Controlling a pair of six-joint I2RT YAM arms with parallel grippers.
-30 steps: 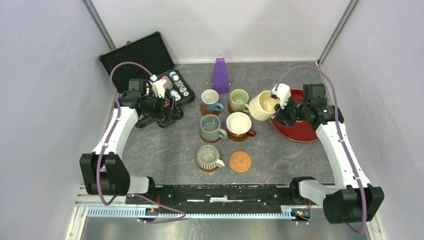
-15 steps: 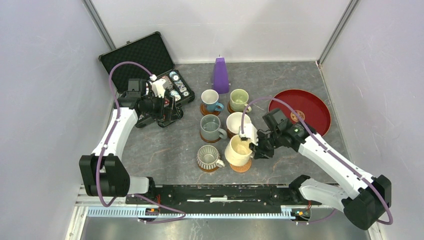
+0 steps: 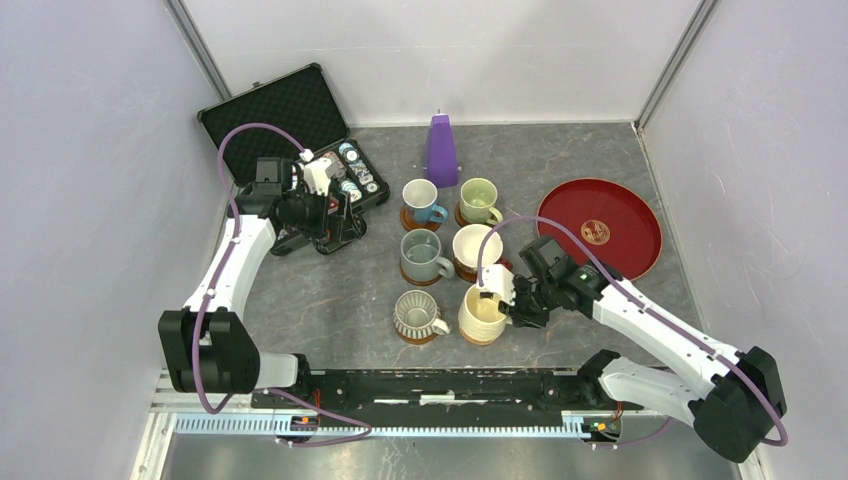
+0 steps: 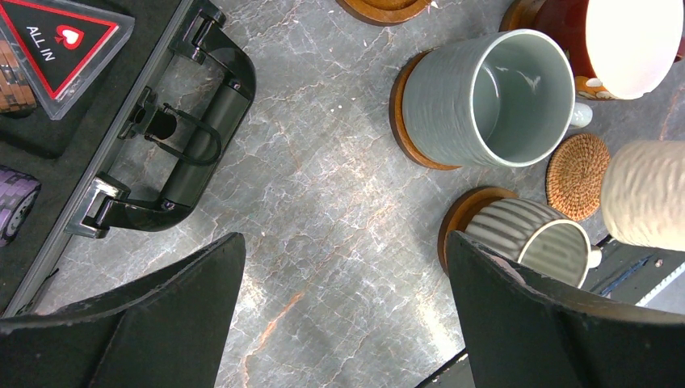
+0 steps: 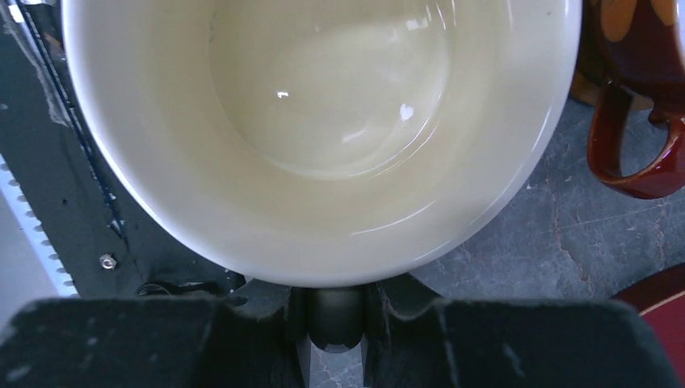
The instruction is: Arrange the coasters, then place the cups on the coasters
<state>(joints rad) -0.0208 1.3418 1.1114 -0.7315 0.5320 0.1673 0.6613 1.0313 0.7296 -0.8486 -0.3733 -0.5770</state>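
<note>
Landmark: a grey ribbed ceramic mug point(image 3: 415, 313) stood on a glossy brown round coaster point(image 4: 460, 214) near the front edge of the dark stone-patterned table point(image 3: 340, 300).
Right hand point(image 3: 507, 306): clamped tight on the cream yellow ceramic mug point(image 3: 481, 312).
Cream yellow mug: just right of the landmark, over the light orange-brown woven coaster point(image 4: 575, 175); contact could not be told.
Other mugs: the grey-teal mug point(image 3: 420, 252) and red mug with white inside point(image 3: 476, 247) stood behind the landmark; the blue mug point(image 3: 422, 198) and pale green mug point(image 3: 477, 198) stood farther back. Each sat on a brown coaster.
Left hand point(image 4: 343, 242): spread wide and empty, above the table left of and behind the landmark.
</note>
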